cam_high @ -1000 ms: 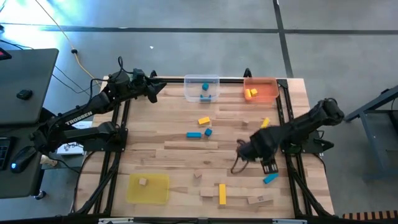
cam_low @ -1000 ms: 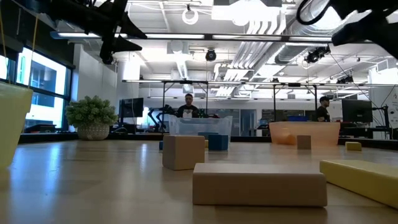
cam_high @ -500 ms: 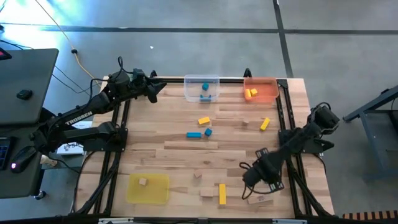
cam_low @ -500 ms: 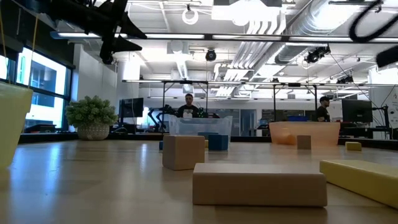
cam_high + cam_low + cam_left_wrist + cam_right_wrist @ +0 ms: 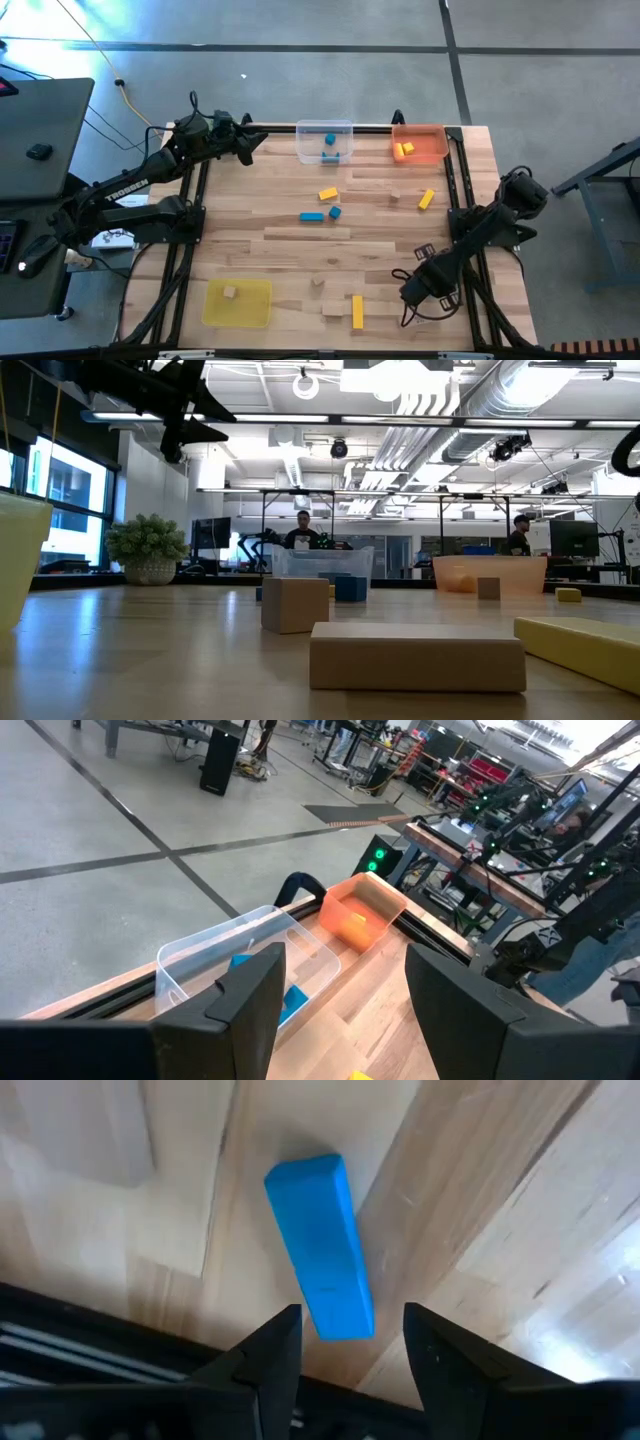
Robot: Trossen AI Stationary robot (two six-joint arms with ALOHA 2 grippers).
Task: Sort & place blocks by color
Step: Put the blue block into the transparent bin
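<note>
Your right gripper [image 5: 425, 290] sits low over the desk [image 5: 280, 240], near its front right corner, well away from the clear tray [image 5: 325, 140]. Its fingers [image 5: 270, 1355] stand apart, and the blue bar [image 5: 320, 1245] lies flat on the wood just ahead of them, one end reaching the gap between the tips, not clamped.

Inside the clear tray you have two blue blocks [image 5: 331, 147]. Just right of that tray sits the orange tray [image 5: 420, 144], holding yellow blocks [image 5: 403, 150]. In front of the clear tray, mid-desk, lie a yellow block [image 5: 328, 194], a blue bar [image 5: 311, 216] and a small blue cube [image 5: 335, 212] close together. Further right, a yellow bar [image 5: 426, 199] lies tilted.

Far from the clear tray, at the front left, the yellow tray [image 5: 238, 303] holds one plain wooden cube [image 5: 230, 292]. A long yellow bar [image 5: 357, 311] and a plain bar [image 5: 332, 310] lie near the front edge.

Your left gripper [image 5: 244, 146] waits just left of the clear tray, raised, fingers apart.
</note>
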